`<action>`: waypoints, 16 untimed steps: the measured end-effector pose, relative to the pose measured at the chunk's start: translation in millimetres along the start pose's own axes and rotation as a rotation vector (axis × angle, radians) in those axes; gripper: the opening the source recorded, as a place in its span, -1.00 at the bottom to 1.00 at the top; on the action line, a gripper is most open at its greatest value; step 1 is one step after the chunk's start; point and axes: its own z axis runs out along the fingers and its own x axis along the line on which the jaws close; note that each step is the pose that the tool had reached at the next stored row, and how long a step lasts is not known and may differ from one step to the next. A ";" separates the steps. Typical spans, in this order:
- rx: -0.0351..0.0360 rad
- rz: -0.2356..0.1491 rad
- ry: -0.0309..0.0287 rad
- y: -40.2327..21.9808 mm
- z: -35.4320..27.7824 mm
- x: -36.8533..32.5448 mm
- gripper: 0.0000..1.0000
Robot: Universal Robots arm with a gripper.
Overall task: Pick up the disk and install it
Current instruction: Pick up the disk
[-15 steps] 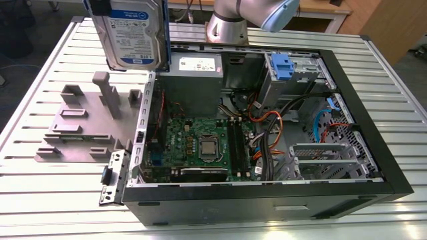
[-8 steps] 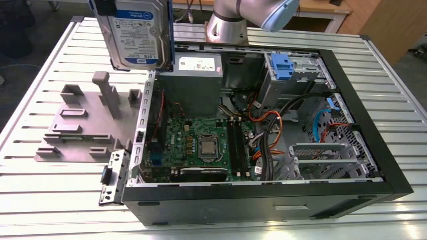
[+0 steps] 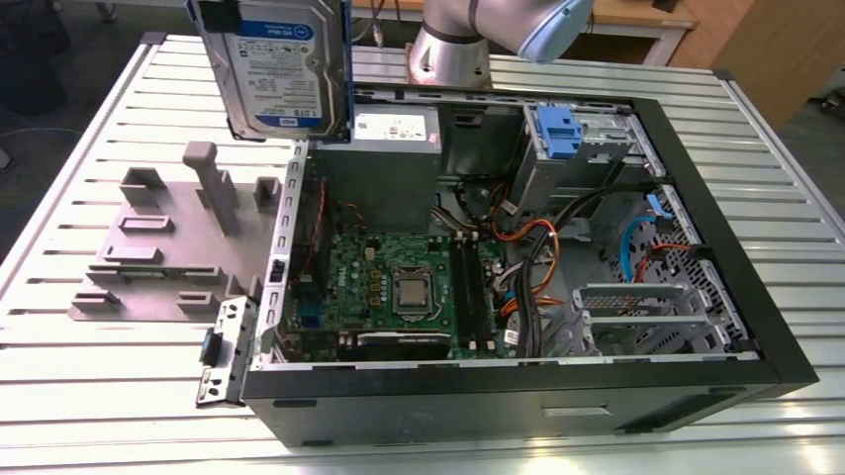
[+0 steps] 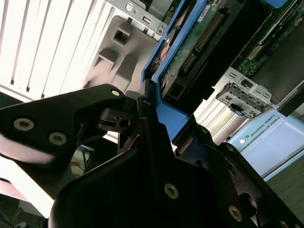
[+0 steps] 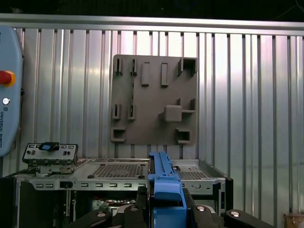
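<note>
Exterior view: the disk [image 3: 271, 64] hangs in the air at the upper left of the frame. It is upright with its white-and-blue label towards the camera. In the picture its lower edge sits just over the upper-left corner of the open computer case [image 3: 528, 401].

In both wrist views the black tool [image 4: 156, 118] [image 5: 164, 202] is clenched on the disk. One finger lies along each side of the blue rail [image 5: 164, 183] that runs round the disk's edge. The second wrist view shows the disk's green circuit-board side [image 4: 199, 42].

Just beside the case, on the exterior view's left, a grey slotted stand [image 3: 172, 237] lies flat on the ribbed metal worktop [image 3: 119, 396]. The case lies on its side with its inside showing:
- a green mainboard [image 3: 396, 282] in the middle
- a grey power box [image 3: 383, 148] at the top
- a blue bracket [image 3: 557, 134] at the upper right

The silver arm [image 3: 456, 45] rises behind the case, at the top centre of the frame. In the first wrist view a pale blue handset with a red button [image 5: 7, 95] lies on the worktop, well apart from the stand.
</note>
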 end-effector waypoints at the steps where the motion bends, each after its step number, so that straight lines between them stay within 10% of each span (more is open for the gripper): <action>1: 0.0000 0.000 0.0000 -0.8 0.0 0.0 -0.27; 16: 0.0001 0.000 -0.0001 -13.0 -0.3 0.0 -0.27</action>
